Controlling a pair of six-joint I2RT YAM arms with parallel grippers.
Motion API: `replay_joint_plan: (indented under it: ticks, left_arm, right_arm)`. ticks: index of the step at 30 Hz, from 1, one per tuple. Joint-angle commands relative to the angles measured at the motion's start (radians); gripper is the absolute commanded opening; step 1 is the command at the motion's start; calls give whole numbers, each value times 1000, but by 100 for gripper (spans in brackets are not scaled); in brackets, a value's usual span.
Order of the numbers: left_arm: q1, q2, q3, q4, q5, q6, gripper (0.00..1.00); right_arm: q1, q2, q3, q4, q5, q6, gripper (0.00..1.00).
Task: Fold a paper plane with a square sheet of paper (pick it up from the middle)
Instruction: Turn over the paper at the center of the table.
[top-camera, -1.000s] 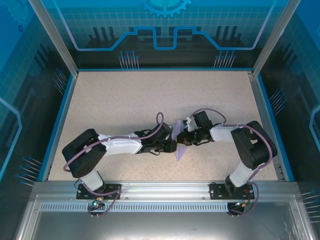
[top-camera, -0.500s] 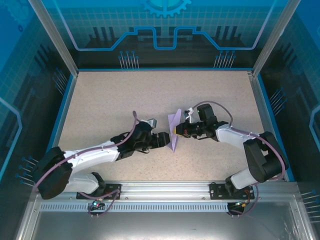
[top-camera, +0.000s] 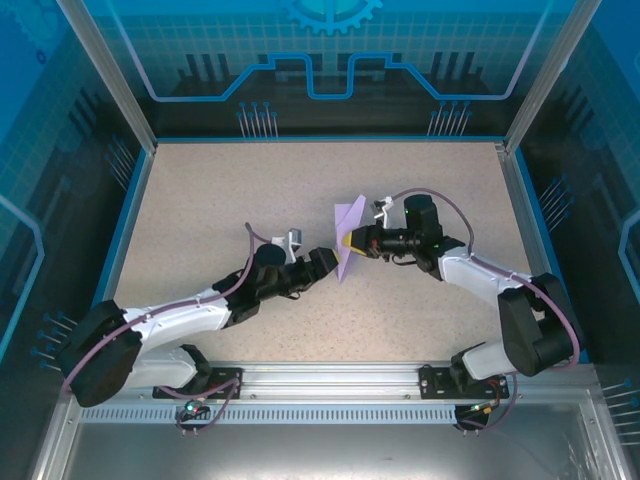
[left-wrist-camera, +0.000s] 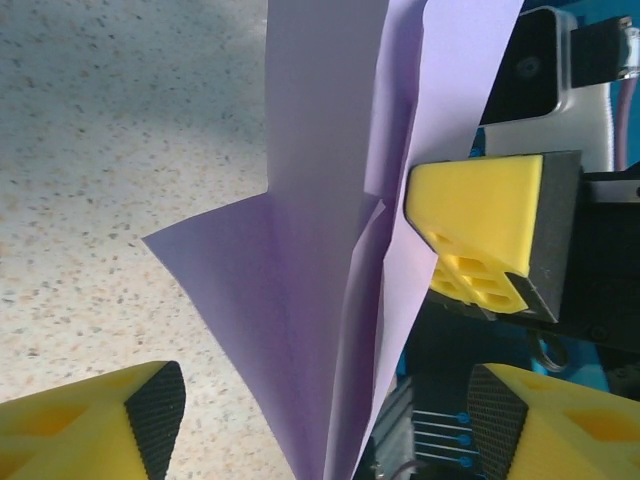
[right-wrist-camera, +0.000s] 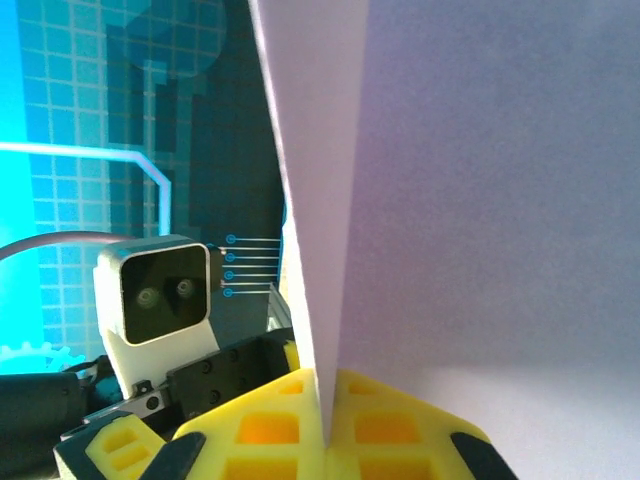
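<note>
The paper plane (top-camera: 350, 213) is plain pale lilac. Clamped on it, the right gripper (top-camera: 346, 243) has yellow fingers with black pads, like the left gripper (top-camera: 322, 262). Below both, the table (top-camera: 220, 200) is beige with dark speckles; beyond, the back wall (top-camera: 420, 50) is grid-patterned blue.

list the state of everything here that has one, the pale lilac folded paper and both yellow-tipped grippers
pale lilac folded paper: folded, with creases and a flap showing, standing on edge, pinched at one side.
right gripper: shut on the paper.
left gripper: open, its yellow fingers either side of the paper's lower tip, apart from it.
</note>
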Motion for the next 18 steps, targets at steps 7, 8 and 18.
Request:
replay_joint_plan:
  ticks: [7,8,18]
  left_arm:
    - [8,88,-3,220,59,-130,79]
    - [8,91,1,229,60,-132,78]
    - [14,103,43,205,75,-72,47]
  right_arm:
    - [-19,-20,10,102,-41,90,1]
    - [-20,-20,9,111,-46,95,1]
    - [-12,-10,-7,111,-55,97,1]
